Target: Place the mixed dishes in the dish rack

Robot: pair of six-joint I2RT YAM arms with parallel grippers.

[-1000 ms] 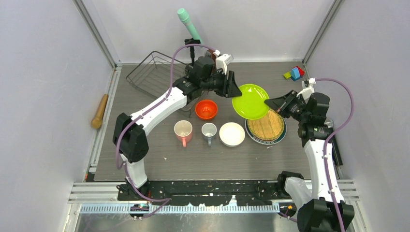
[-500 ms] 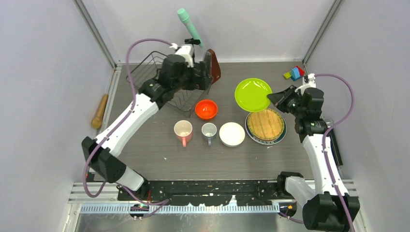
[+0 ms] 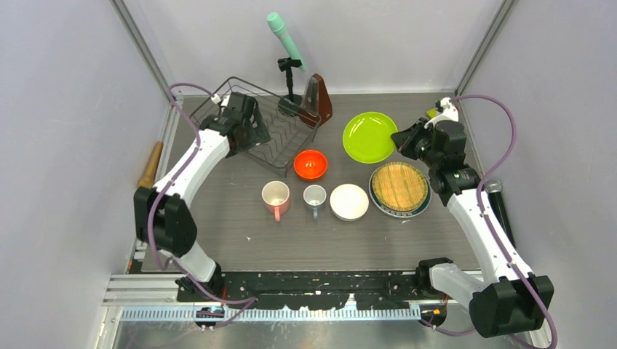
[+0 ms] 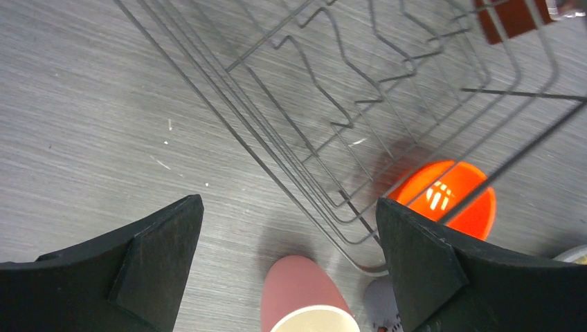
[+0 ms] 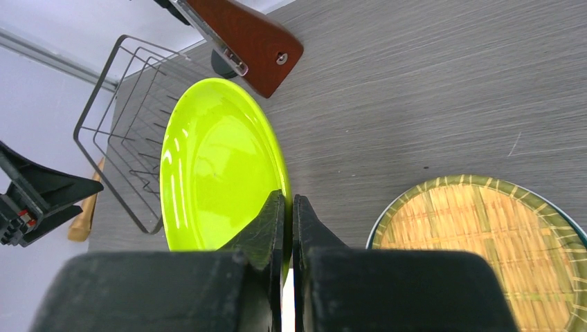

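While the right jaws are clamped shut on the rim of the lime-green plate [image 3: 369, 137], holding it tilted just ahead of them, nothing stands in the dish rack [image 3: 258, 127], so I judge the loading barely begun. That plate is the first piece on its way. It sits well short of the rack, which lies far out to the left of the right jaws and directly under the left jaws.

The left jaws gape wide with nothing between them, above the rack's bare zigzag slots.

Everything else waits between the two pairs of jaws. The orange-red bowl [image 3: 311, 164] is just beside the rack's corner. The pink mug [image 3: 276, 196], small grey-blue mug [image 3: 314, 196] and white bowl [image 3: 349, 201] form a row. Close under the right jaws, the tan plate [image 3: 399, 187] lies on the teal-rimmed plate [image 3: 399, 214]. By my count seven pieces are left, the held one included.

The counter [image 3: 320, 247] is grey wood-grain board, flecked with a few pale specks. Pale walls and metal frame posts close it in. Beyond the rack stand a brown wedge-shaped object [image 3: 318, 100] and a green-tipped microphone [image 3: 284, 36].
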